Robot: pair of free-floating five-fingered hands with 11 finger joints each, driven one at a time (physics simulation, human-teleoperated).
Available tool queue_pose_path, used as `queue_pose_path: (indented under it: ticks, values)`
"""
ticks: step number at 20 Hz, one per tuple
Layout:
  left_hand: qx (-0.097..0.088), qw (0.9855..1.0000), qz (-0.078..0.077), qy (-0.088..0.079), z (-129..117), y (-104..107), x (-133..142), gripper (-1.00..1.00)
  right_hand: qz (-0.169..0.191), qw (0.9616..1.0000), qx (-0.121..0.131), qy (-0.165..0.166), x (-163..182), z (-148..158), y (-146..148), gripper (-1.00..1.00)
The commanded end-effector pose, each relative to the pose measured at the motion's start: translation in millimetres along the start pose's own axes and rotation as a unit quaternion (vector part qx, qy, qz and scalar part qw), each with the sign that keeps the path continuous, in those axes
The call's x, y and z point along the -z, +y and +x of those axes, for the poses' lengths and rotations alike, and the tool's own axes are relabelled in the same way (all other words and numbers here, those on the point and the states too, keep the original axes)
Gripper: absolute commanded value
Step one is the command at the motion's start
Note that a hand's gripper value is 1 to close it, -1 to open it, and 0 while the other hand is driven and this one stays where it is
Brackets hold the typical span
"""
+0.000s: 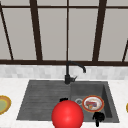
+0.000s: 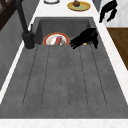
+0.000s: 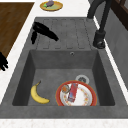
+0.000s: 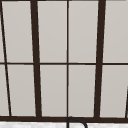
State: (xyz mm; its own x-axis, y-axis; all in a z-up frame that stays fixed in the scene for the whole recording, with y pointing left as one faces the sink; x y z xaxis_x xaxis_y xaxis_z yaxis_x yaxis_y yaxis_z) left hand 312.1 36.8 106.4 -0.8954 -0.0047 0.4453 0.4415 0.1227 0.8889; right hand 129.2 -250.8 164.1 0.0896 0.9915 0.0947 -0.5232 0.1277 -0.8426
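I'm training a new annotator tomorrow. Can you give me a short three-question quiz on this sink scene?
1. True or false: the banana lies on the red-rimmed plate.
2. The right hand hovers near: A) the counter's front edge; B) the faucet; C) the window.
3. In the front view, the basin is on which side of the sink?
Key: 1 false, it lies beside the plate on the basin floor. 2 A. 3 right.
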Motion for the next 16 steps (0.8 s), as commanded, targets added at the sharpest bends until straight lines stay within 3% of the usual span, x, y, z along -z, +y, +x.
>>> queue_pose_path:
  ticks: [1,5,16]
  values:
    - [0.016,0.9998,-0.002,-0.015,17,-8,-22,-1.00,0.000,1.0000,0.000,0.000,0,0,0,0.00]
    - [0.012,0.9998,0.004,-0.014,40,-15,-44,-1.00,0.000,1.0000,0.000,0.000,0,0,0,0.00]
    - [0.010,0.9998,0.001,-0.015,106,-40,-108,-1.00,0.000,1.0000,0.000,0.000,0,0,0,0.00]
